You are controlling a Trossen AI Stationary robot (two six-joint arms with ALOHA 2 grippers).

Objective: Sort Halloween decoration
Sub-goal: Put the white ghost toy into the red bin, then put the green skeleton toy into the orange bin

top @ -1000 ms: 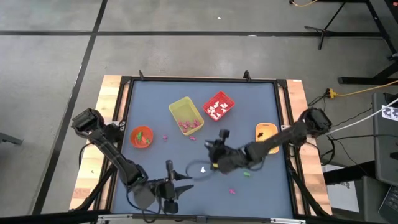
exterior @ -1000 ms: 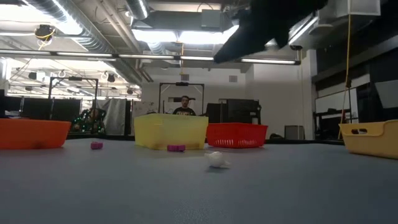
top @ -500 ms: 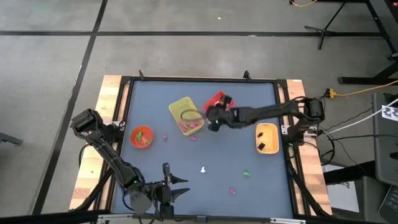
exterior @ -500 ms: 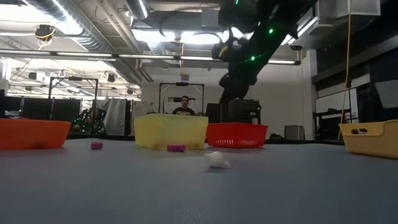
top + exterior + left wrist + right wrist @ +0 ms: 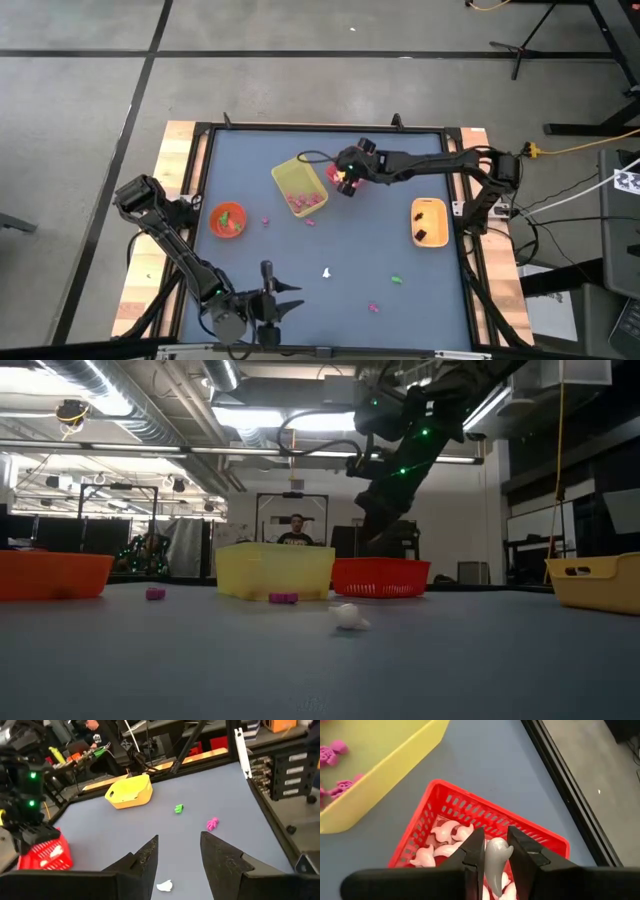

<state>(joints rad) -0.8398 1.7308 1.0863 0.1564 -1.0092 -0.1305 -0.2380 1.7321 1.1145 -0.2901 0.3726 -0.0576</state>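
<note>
Item held: one small white plastic ghost-shaped trinket (image 5: 496, 857), smooth and glossy, with a rounded head and a tapering tail. In the right wrist view it stands pinched between the two dark fingers of the right claw (image 5: 494, 851), which are closed narrowly on it, head at the fingertips.

Directly beyond the held piece lies the red slotted plastic square bin (image 5: 445, 805), containing several more white ghost trinkets (image 5: 451, 832) lying loose on its floor. In the high view the right claw (image 5: 347, 180) sits over this red bin (image 5: 333, 172) at upper centre of the frame.

The yellow plastic square bin (image 5: 298, 184) stands just left of the red one and holds pink trinkets (image 5: 303, 201). An orange round bowl (image 5: 228, 219) sits at left centre; a yellow-orange oblong tray (image 5: 428, 221) with dark pieces sits at right centre.

Loose on the blue-grey tabletop (image 5: 330, 250): two pink pieces (image 5: 267, 220) near the yellow bin, one white piece (image 5: 326, 271) at lower centre, one green piece (image 5: 397, 280) and one pink piece (image 5: 374, 308) at lower right.

The left claw (image 5: 278, 302) waits at the lower edge of the high view, fingers apart, holding nothing; the loose white piece (image 5: 164, 885) lies just ahead of it.
</note>
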